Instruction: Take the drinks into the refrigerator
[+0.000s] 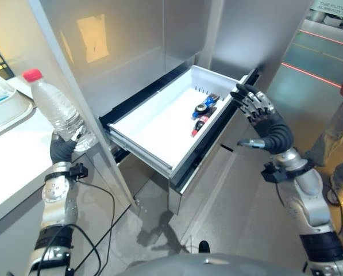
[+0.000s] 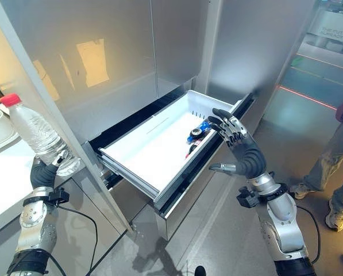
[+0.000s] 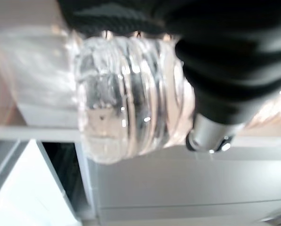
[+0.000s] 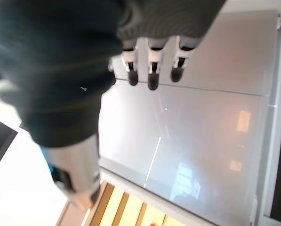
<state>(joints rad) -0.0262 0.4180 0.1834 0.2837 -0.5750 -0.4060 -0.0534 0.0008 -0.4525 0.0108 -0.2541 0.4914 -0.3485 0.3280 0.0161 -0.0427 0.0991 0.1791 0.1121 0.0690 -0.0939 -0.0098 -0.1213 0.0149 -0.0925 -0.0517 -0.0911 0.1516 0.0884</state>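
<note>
Landmark: drawer (image 1: 160,123), white inside, pulled out from the grey fridge (image 2: 177,52).
Bottle: clear plastic bottle (image 1: 59,109) with a red cap (image 1: 32,75), upright with a slight tilt, held in the air left of the drawer and well apart from it, beside the edge of the fridge panel.
Left hand: left hand (image 1: 65,146) sits under and around the bottle's base; in its wrist view the dark cover and thumb (image 3: 211,132) curl round the ribbed lower body of the bottle, so it grips the bottle. The fingers on the far side are hidden behind the plastic.
Right hand: right hand (image 2: 234,135) is at the drawer's front right corner, fingers spread and straight, holding nothing. Whether the fingertips touch the drawer rim cannot be told; in its wrist view the fingertips (image 4: 152,77) hang in front of a grey panel, apart from it.
Drawer contents: small items (image 1: 204,108) near the back right of the drawer, one blue and one dark with red; too small to identify.
Counter: white counter (image 1: 10,161) left of the drawer, behind the left hand; a tray (image 1: 2,106) on it is cut off by the picture edge.
Person: a person's legs (image 2: 338,155) stand right of the drawer, well apart, partly cut off.
</note>
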